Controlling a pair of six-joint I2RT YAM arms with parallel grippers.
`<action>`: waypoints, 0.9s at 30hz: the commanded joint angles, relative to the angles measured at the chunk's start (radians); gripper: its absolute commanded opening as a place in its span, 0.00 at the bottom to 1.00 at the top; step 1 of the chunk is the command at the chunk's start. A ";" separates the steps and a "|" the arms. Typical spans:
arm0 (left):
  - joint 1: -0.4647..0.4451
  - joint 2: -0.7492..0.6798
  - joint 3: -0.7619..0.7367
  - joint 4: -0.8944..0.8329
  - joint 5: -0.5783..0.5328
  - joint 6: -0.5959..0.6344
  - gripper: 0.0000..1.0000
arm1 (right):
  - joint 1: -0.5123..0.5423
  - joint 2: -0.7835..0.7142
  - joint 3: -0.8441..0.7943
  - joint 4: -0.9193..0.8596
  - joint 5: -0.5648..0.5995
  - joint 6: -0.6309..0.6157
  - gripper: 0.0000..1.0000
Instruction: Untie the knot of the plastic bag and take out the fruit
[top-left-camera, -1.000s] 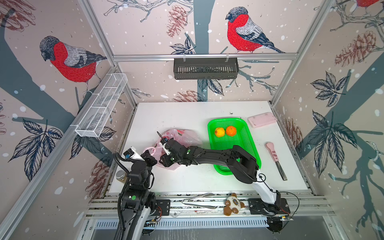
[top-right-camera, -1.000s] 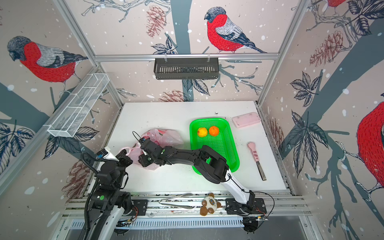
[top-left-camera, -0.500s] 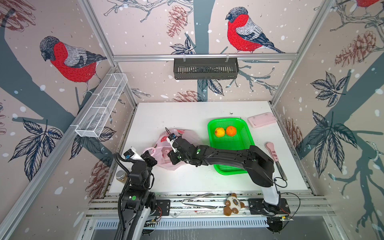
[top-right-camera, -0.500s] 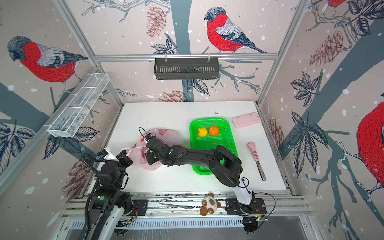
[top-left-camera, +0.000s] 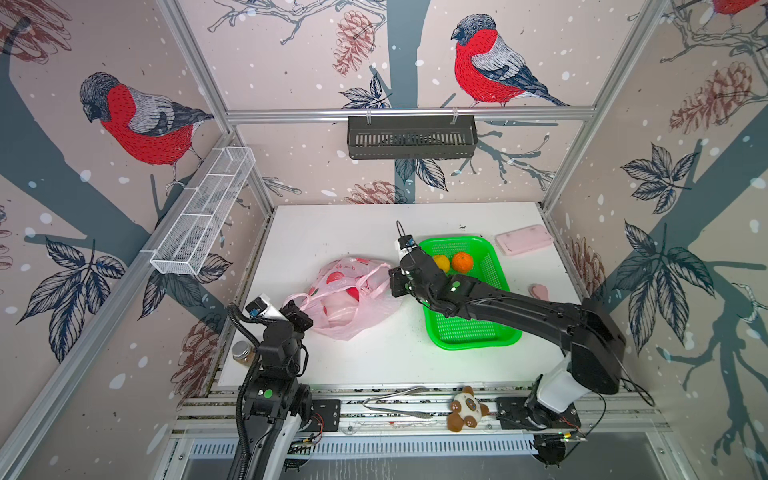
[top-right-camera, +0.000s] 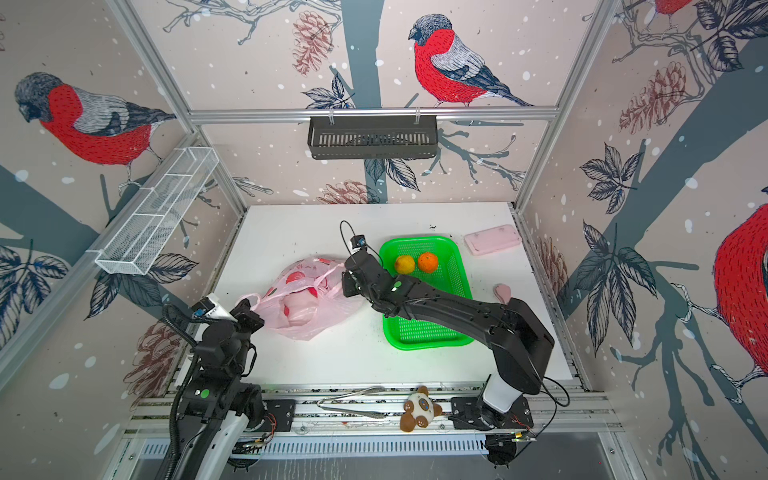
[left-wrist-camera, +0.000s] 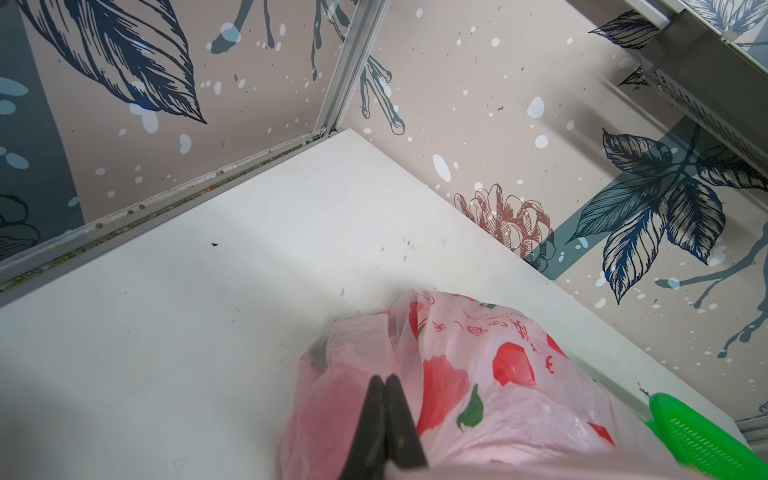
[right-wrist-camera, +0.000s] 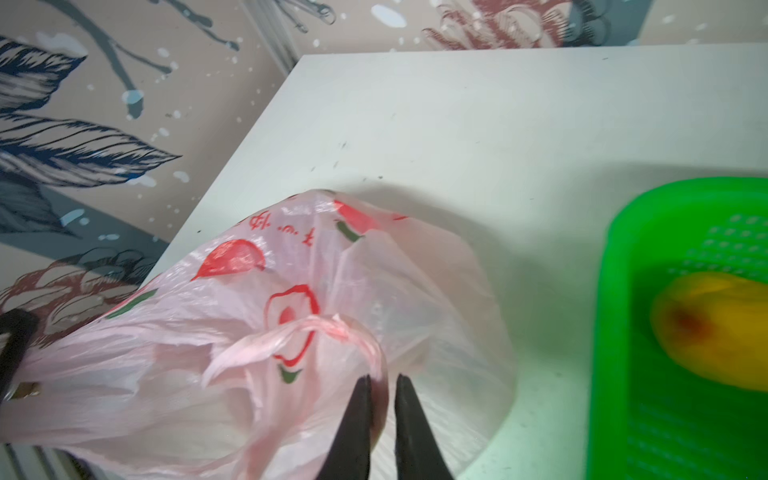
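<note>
Pinching a handle loop (top-left-camera: 289, 299) of the plastic bag (top-left-camera: 357, 322) beside the green basket (top-left-camera: 473, 343), the left gripper (left-wrist-camera: 384, 382) is clamped tight. Beyond, the right gripper (right-wrist-camera: 380, 380) nips the other handle strip (right-wrist-camera: 299, 332), jaws barely apart; the bag's red characters (right-wrist-camera: 286, 232) are unreadable.

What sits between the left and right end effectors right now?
The plastic bag, spanning the gap in both top views: one end at the left end effector, the other at the right end effector.
</note>
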 joint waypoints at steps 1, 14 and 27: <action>0.000 0.001 0.000 0.051 -0.029 0.001 0.00 | -0.037 -0.055 -0.034 -0.034 0.067 -0.026 0.16; 0.000 -0.002 0.003 0.049 -0.043 -0.003 0.00 | -0.175 -0.208 -0.121 -0.086 0.072 -0.073 0.17; 0.000 0.001 0.008 0.047 -0.013 -0.016 0.00 | 0.056 0.009 0.026 0.038 -0.184 -0.059 0.26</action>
